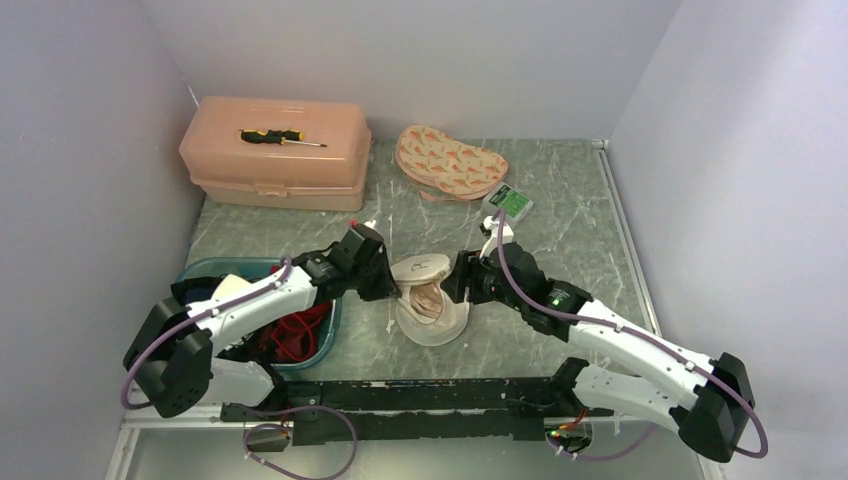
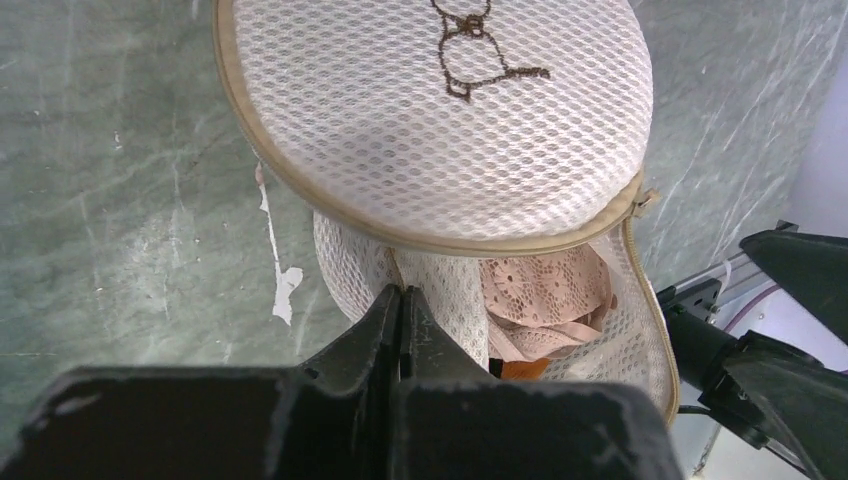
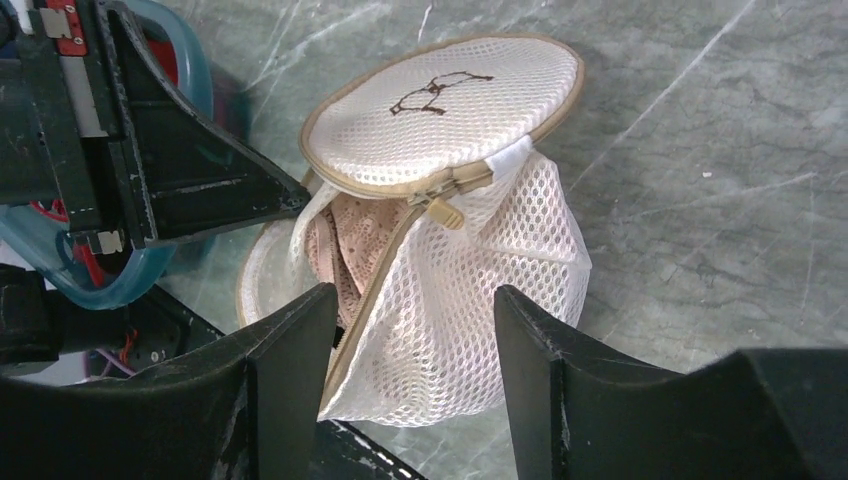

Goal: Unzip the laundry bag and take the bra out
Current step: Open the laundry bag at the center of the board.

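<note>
far left of the laundry bag (image 1: 425,315) sits a teal basin (image 1: 230,263) with a red strappy garment (image 1: 295,335) in it. can't tell from here if that's a bra, and it's well apart from the bag either way.

left gripper (image 2: 401,300) comes in from the bag's left side and is clenched, fingers pressed flat together. the tips sit on the white mesh at the lip of the opening, just under the embroidered lid disc (image 3: 450,100). looks like a thin pinch of bag wall, not the garment.

zip status: the zipper pull (image 3: 447,212) hangs at the lid's edge and the track below it gapes. i'd call the unzip step done, or close enough to reach in.

the lace bra (image 2: 545,290), beige, is still inside the bag. it's bunched in the open mouth just right of the left fingertips, with an orange scrap (image 2: 520,368) below it. nothing of it is outside the mesh, so removal is all still to do.

right gripper (image 3: 412,300) is on the bag's right side, jaws apart with the lower mesh bulging between them. you can't tell whether the pads press the mesh or only straddle it.

my read: the opening is being held, next you need a grip on the lace itself.
</note>
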Motion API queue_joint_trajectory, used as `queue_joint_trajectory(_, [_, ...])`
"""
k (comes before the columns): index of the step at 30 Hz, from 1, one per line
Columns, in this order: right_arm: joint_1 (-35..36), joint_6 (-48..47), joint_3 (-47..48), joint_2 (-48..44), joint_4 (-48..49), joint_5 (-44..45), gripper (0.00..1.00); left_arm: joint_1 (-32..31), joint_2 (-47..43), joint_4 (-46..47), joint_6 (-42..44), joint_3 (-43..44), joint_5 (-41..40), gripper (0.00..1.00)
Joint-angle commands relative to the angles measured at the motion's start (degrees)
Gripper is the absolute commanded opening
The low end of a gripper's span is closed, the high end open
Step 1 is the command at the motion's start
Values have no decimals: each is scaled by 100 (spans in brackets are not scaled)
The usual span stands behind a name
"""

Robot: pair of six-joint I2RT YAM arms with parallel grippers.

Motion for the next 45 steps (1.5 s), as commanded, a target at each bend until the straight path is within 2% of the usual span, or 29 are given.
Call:
queue_joint_trajectory(1, [22, -242, 102, -206, 160, 63, 64, 9, -238, -29, 339, -39, -94, 3])
queue_joint_trajectory(4, [21, -618, 505, -25, 20, 161, 66, 10, -618, -138, 436, -288, -275, 3])
queue_joint_trajectory(8, [94, -1365, 1333, 697, -282, 147, 67, 5, -779, -142, 302, -745, -348, 3])
queue_joint_trajectory(15, [1103, -2790, 2589, 2175, -807, 1096, 68, -3, -855, 156, -29, -1249, -373, 2])
queue_joint_trajectory(20, [1482, -3703, 2440, 2476, -339, 1152, 66, -5, -990, 201, 18, -1191, -510, 3])
queue_joint_trajectory(26, [1709, -4559, 1546, 2240, 787, 1320, 62, -5, -1028, 312, -63, -1099, -512, 3])
queue_joint_trajectory(35, [1901, -4997, 1091, 2429, 1469, 1632, 59, -2, -1058, 704, -205, -1026, -459, 3])
queue_joint_trajectory(45, [2020, -5417, 1228, 3117, 1810, 2089, 54, -3, -1118, 787, -269, -1029, -434, 3])
